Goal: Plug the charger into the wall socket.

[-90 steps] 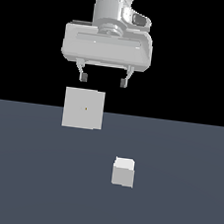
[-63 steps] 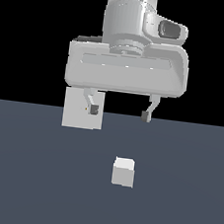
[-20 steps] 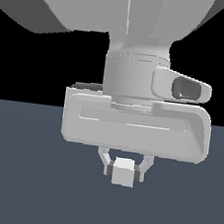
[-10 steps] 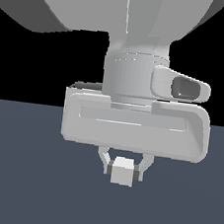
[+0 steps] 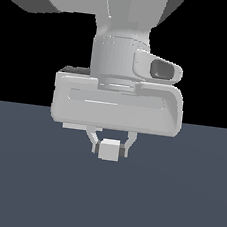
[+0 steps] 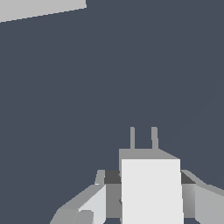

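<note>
The charger (image 5: 110, 150) is seen low in the middle of the exterior view, over the dark grey floor (image 5: 185, 205), and is gripped from both sides by the gripper (image 5: 110, 146). The jaws are drawn in narrow, with a finger pressed against each side of the small white-grey block. The large pale hand body is set directly above it, and much of the scene behind is hidden by it. In the wrist view the charger (image 6: 151, 188) is shown between the fingers (image 6: 89, 205), with two thin prongs (image 6: 143, 138) pointed away from the camera. The wall socket (image 6: 39, 8) is seen there only as a light-grey strip, well apart from the charger.
</note>
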### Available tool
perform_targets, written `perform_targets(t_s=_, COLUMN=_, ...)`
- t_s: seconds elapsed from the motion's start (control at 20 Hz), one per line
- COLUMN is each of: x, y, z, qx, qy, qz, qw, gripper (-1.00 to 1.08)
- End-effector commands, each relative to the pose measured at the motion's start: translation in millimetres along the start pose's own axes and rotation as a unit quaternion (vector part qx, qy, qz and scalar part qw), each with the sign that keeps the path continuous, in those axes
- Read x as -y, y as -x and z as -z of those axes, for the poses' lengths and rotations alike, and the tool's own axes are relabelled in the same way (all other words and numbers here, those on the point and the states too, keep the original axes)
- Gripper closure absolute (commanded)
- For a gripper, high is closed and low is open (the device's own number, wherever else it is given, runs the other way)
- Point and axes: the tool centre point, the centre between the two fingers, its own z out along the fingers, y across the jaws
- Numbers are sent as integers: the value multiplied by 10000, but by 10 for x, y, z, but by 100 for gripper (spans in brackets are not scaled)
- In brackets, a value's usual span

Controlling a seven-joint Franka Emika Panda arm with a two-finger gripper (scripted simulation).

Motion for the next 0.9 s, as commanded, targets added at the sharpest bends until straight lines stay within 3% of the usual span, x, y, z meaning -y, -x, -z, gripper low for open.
perform_targets(t_s=0.0, x=145, y=-95, z=126, qx=-6, qy=-19, qz=200, qw=9998, gripper=108)
perform_targets(t_s=0.45, x=614, y=-348, z=499, qx=-7, qy=-92, qz=818, qw=9966, gripper=108)
perform_targets(t_s=0.85, x=713, y=-392, z=567, qx=-6, qy=-112, qz=939, qw=9955, gripper=108)
